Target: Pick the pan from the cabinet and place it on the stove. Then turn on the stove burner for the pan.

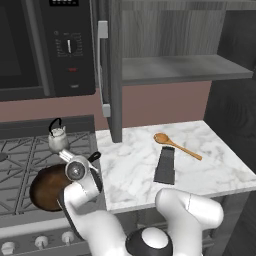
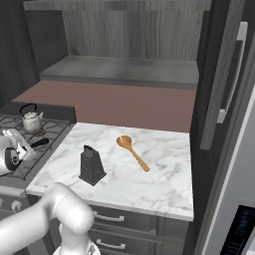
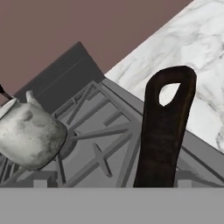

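With the pan [image 1: 46,189] already resting on the stove [image 1: 20,155] grate and my gripper [image 1: 75,170] wide open above its handle, I should lift clear, then reach for 1 front knob.

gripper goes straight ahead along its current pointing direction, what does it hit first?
Most likely the pan handle, which fills the lower middle of the hand view directly ahead of the gripper. Beyond it lie the stove grates. Depth is unclear.

The arm hides the right part of the pan [image 1: 46,189]. The hand view's bottom cuts off its handle [image 3: 164,131]; the left edge clips the kettle [image 3: 28,135].
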Robot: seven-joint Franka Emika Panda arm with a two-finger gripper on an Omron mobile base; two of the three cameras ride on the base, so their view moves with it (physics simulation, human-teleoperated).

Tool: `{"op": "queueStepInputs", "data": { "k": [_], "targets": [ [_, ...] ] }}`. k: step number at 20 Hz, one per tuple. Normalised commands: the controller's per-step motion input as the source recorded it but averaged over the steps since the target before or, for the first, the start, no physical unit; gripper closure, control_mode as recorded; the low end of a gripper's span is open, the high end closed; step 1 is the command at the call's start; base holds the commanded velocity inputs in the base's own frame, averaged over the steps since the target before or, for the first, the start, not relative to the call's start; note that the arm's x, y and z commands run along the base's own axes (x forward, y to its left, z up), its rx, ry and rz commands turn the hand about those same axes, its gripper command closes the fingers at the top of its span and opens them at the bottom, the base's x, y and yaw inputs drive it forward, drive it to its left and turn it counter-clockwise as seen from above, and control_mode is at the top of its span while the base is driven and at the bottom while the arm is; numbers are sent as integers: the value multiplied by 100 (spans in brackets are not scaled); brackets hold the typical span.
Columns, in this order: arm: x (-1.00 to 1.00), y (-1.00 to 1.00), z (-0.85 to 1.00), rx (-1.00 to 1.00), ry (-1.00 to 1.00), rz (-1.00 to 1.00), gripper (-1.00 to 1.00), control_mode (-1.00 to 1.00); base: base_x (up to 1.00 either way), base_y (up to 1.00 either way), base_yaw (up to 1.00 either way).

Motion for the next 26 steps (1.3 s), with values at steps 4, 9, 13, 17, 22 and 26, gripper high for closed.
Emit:
{"op": "queueStepInputs", "data": {
  "k": [4, 9, 13, 17, 22, 26],
  "targets": [
    [-11, 1, 25, -2, 0, -14, -100, -100, 0, 0, 0],
    [4, 0, 10, -3, 6, -14, -100, -100, 0, 0, 0],
    [19, 0, 0, -1, 4, -12, -100, -100, 0, 0, 0],
    [15, 0, -2, 0, -1, -11, -100, -100, 0, 0, 0],
    [1, 0, -5, 0, -8, -13, -100, -100, 0, 0, 0],
    [-9, 0, 1, 0, -11, -14, -100, -100, 0, 0, 0]
  ]
}}
